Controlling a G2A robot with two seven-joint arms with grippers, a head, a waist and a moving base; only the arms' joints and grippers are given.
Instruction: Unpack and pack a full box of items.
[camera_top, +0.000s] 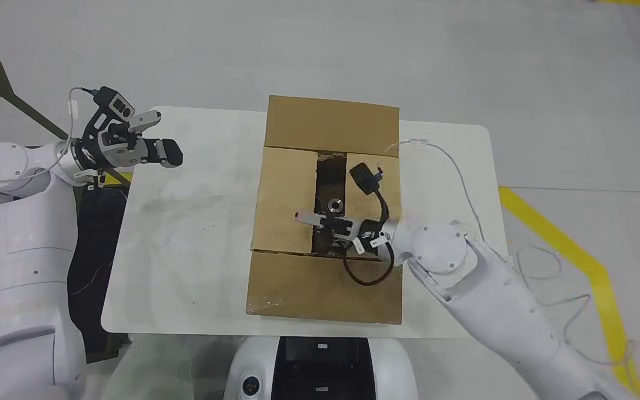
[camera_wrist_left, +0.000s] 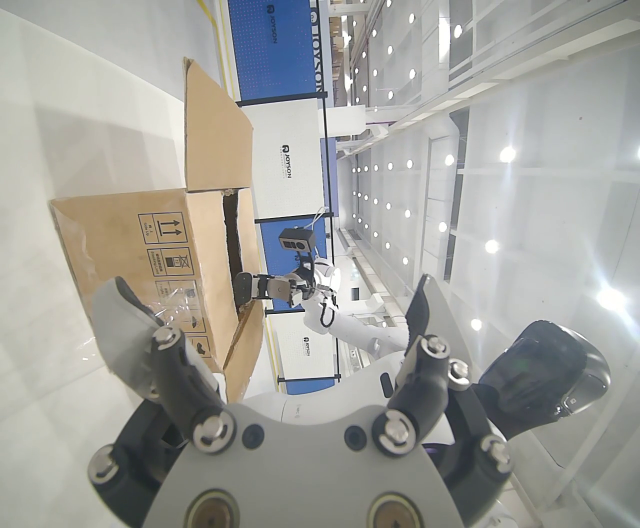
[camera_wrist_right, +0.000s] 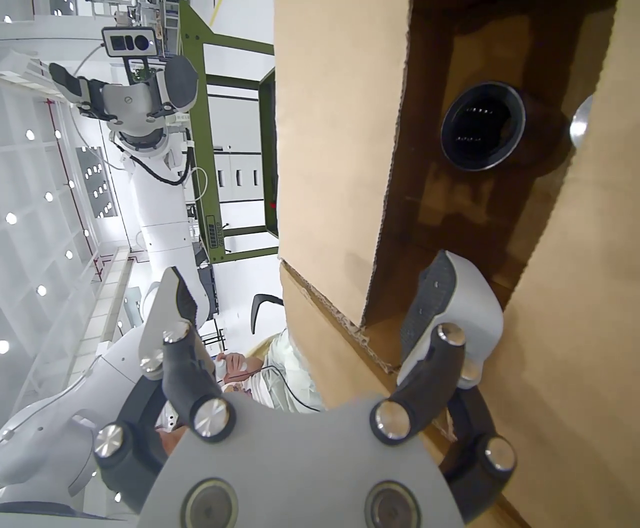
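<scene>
A cardboard box (camera_top: 285, 195) stands in the middle of the white table (camera_top: 190, 260), its top flaps parted around a narrow dark gap. My right gripper (camera_top: 318, 222) hovers at that gap and is open (camera_wrist_right: 307, 275): one finger (camera_wrist_right: 450, 295) sits over the opening, the other (camera_wrist_right: 170, 300) outside a flap (camera_wrist_right: 330, 125). Deep inside the box lies a dark round item (camera_wrist_right: 482, 125), with a shiny object (camera_wrist_right: 580, 125) beside it. My left gripper (camera_top: 160, 135) is raised off the table's far left corner, open and empty (camera_wrist_left: 270, 300), facing the box side (camera_wrist_left: 165, 250).
One box flap (camera_wrist_left: 215, 135) lies folded outward at the far side. A thin white cable (camera_top: 470, 190) trails across the table's right part. A green frame (camera_wrist_right: 200, 150) stands beyond the table on the left. Bare table lies left of the box.
</scene>
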